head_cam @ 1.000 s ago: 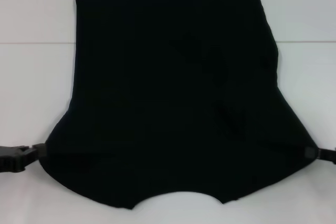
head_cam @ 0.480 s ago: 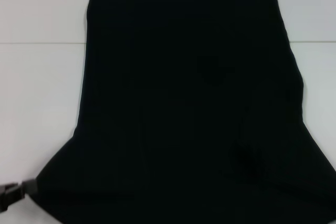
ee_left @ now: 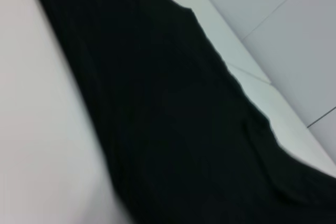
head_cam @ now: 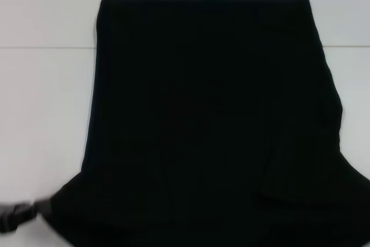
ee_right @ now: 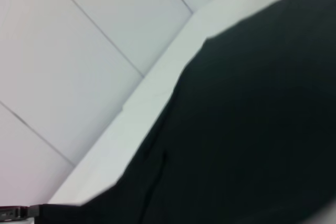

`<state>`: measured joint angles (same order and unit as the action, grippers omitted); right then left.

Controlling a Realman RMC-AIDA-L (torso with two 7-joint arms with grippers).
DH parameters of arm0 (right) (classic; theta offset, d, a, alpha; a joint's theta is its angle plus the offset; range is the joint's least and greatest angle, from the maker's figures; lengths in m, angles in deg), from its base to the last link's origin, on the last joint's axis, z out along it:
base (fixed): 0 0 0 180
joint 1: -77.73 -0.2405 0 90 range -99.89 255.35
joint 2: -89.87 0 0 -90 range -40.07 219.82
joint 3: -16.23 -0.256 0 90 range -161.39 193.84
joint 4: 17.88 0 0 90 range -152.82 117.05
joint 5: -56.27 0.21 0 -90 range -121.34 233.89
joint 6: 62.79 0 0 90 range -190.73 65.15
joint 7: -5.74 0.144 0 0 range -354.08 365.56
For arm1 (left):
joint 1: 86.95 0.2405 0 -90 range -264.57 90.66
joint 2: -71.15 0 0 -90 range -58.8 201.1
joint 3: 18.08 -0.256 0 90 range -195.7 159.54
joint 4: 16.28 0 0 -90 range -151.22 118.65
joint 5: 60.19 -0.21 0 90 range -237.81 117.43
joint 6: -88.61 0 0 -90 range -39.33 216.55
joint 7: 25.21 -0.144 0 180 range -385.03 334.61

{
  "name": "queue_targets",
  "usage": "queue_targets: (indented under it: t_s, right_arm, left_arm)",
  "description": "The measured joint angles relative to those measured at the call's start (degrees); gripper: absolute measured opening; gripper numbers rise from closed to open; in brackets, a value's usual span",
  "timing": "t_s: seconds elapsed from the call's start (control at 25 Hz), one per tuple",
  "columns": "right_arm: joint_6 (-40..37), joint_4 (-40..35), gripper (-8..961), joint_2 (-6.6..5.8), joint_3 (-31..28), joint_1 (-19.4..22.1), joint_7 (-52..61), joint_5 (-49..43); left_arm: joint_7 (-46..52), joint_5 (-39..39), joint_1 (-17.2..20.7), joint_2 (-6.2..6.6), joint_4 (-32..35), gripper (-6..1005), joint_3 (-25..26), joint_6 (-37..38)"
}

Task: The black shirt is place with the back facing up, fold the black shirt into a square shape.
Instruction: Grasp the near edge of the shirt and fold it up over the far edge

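Large matte black fabric shirt (head_cam: pixel 211 120) is hanging stretched over the white counter (head_cam: pixel 40 114), left tool (head_cam: pixel 17 218) at lower-left pinching its corner, right tool out of view; the unseen corner is risking slipping, skewing the fold.

A white table (head_cam: pixel 46 114) carried my work, and the black shirt (head_cam: pixel 208 120) lay spread over most of it, far hem straight near the table's far edge. Its near corners seemed lifted off the surface, though I couldn't be sure.
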<state>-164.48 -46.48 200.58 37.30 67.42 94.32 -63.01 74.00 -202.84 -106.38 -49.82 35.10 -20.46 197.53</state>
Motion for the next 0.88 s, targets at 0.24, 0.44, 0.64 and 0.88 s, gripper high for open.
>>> queue_targets:
  t_s: [0.24, 0.44, 0.64, 0.88]
  right_arm:
    - [2.87, -0.12, 66, 0.40, -5.09, -7.91, 0.48, 0.06]
    - [10.47, 0.46, 66, 0.66, -8.04, -15.35, 1.46, 0.07]
    - [23.63, 2.56, 65, 0.83, -7.69, -22.43, 3.11, -0.02]
    - [40.28, 6.00, 77, 1.45, -6.23, -30.45, 3.70, -0.19]
  left_arm:
    - [2.87, 1.65, -10.01, 3.60, -8.83, 72, -0.09, -8.26]
    - [3.03, 2.36, -19.32, 6.41, -17.32, 78, -0.46, -20.92]
    - [2.58, 2.39, -26.18, 6.57, -19.93, 84, -1.09, -34.76]
    - [2.30, 4.48, -30.62, 5.85, -22.62, 92, -5.53, -50.86]
